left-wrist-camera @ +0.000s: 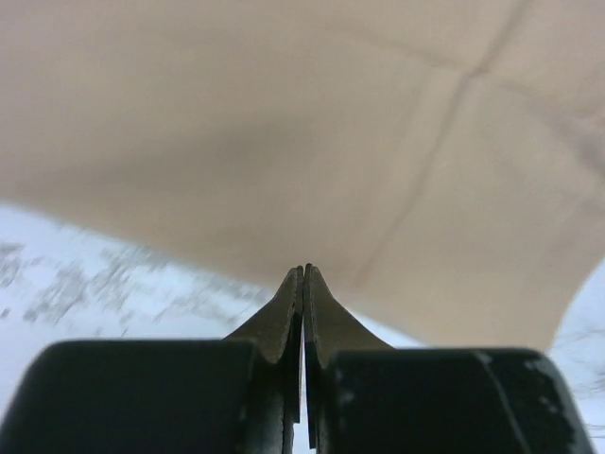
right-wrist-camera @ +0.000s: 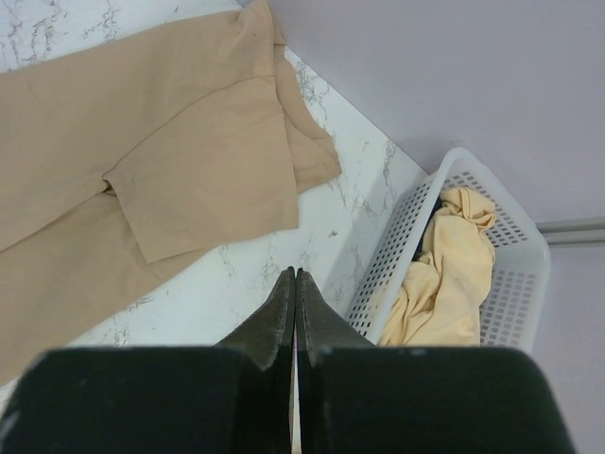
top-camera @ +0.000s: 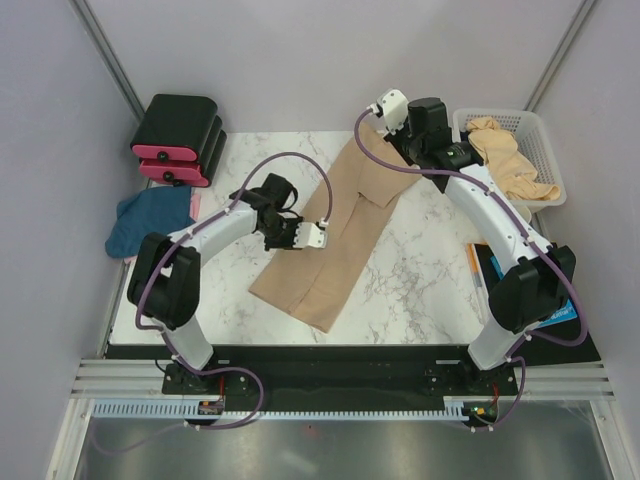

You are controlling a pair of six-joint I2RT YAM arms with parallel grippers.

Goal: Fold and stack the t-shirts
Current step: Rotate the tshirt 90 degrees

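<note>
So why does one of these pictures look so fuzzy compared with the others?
Left wrist view: the tan t-shirt and marble table are both blurred. Right wrist view: sharper, mesh holes crisp on the basket. Top view: even light, no glare.

Shirt (top-camera: 335, 235) lying diagonally mid-table (top-camera: 420, 290); basket (top-camera: 540, 140) sitting back right, second shirt (top-camera: 505, 160) in it; boxes (top-camera: 178, 140) back left, third shirt (top-camera: 150, 220) lying before them.

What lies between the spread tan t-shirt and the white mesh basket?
Only bare marble tabletop, seen in the right wrist view between the tan t-shirt sleeve and the basket; nothing rests on it.
</note>
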